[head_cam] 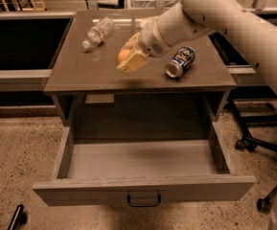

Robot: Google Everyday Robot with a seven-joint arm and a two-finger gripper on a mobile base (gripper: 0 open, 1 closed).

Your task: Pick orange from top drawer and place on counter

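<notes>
Nearest you, the top drawer [143, 188] stands pulled well out of the cabinet, its flat front panel facing you with the small dark handle [144, 200] at its centre and its grey floor in full view behind the panel. To the right of the cabinet, on the speckled floor, you can see the dark wheeled base of an office chair [260, 145]. Above the drawer opening lies the counter [80, 75], and your claw [128, 59] is over its middle, a little toward the front edge, reaching in from the upper right on the thick cream-coloured arm [224, 13]. The claw is closed around the orange [123, 55], with one pale finger [133, 63] pressed against the fruit's right and lower side, so only the orange's left part shows. A soft shadow sits on the counter just below it, and the fruit is held clear of the surface. Just to the right of the claw a soda can [180, 61] lies on its side, open end toward you. Farther back and to the left, a clear plastic bottle [97, 31] lies on its side near the counter's rear left corner, well apart from the orange.
</notes>
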